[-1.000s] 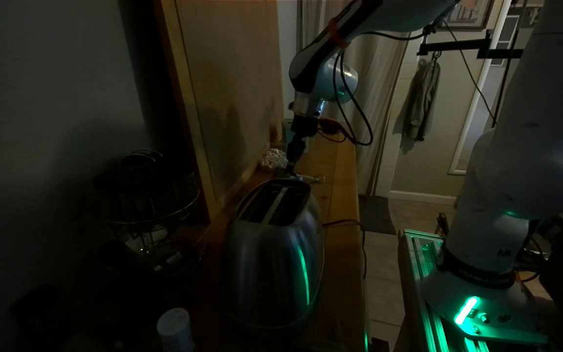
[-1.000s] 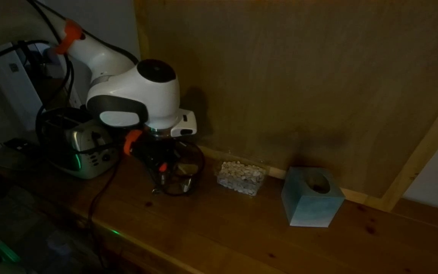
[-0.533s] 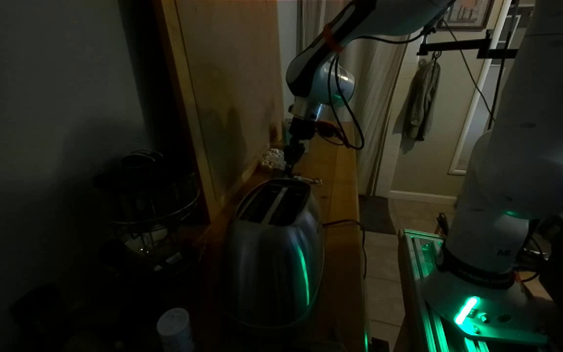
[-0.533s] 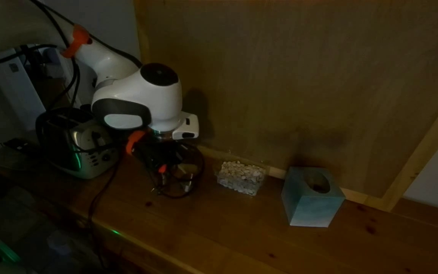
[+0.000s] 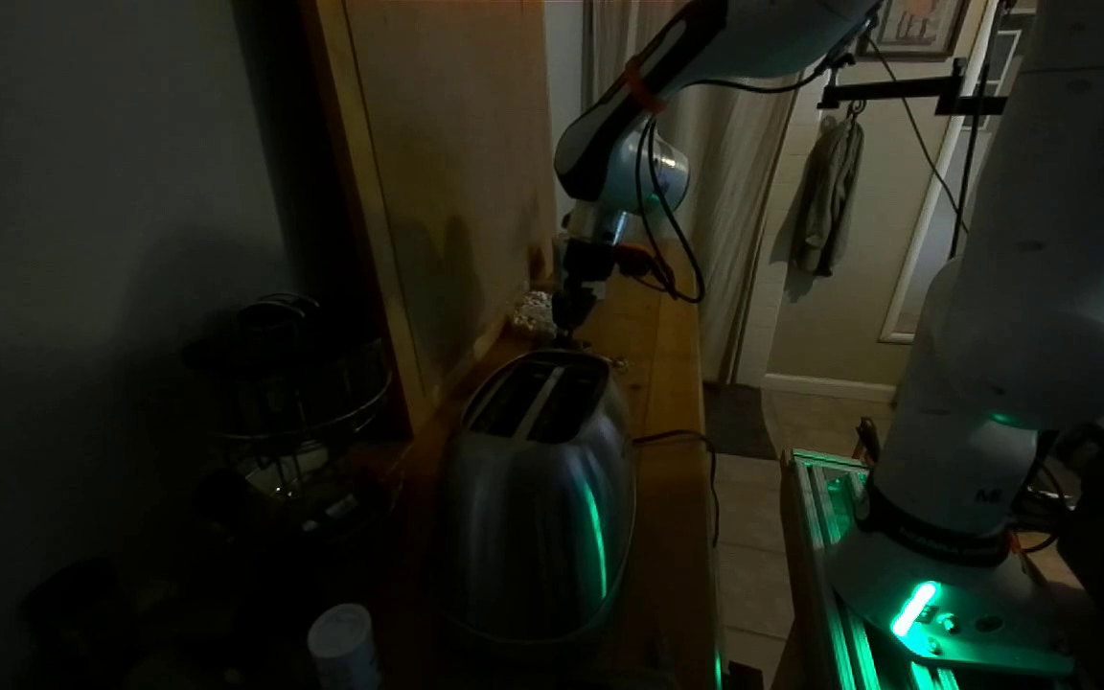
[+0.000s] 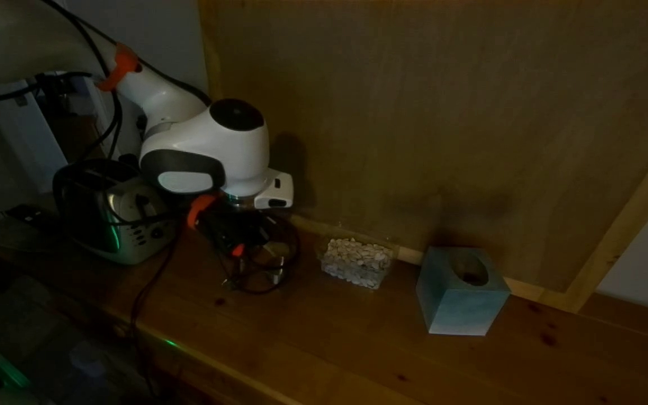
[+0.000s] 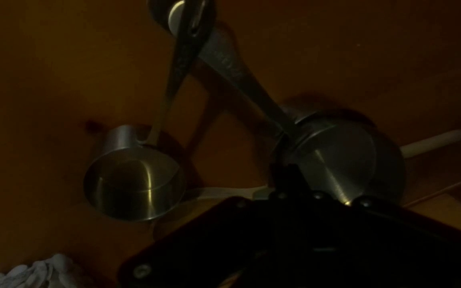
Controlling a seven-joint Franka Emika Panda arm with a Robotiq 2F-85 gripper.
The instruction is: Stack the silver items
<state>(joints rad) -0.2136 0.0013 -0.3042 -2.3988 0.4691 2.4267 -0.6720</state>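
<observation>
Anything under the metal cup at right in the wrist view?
A pale stick emerges right of the metal cup; whether it runs beneath is hidden by the cup itself, and the hand covers part of the cup's lower edge.

Tub point(image 6: 355, 262) between toaster point(image 5: 538, 508) and box point(image 6: 462, 306), all on counter point(image 6: 313, 334); left cup point(image 7: 132, 180) beside right cup point(image 7: 342, 156), wrist view
</observation>
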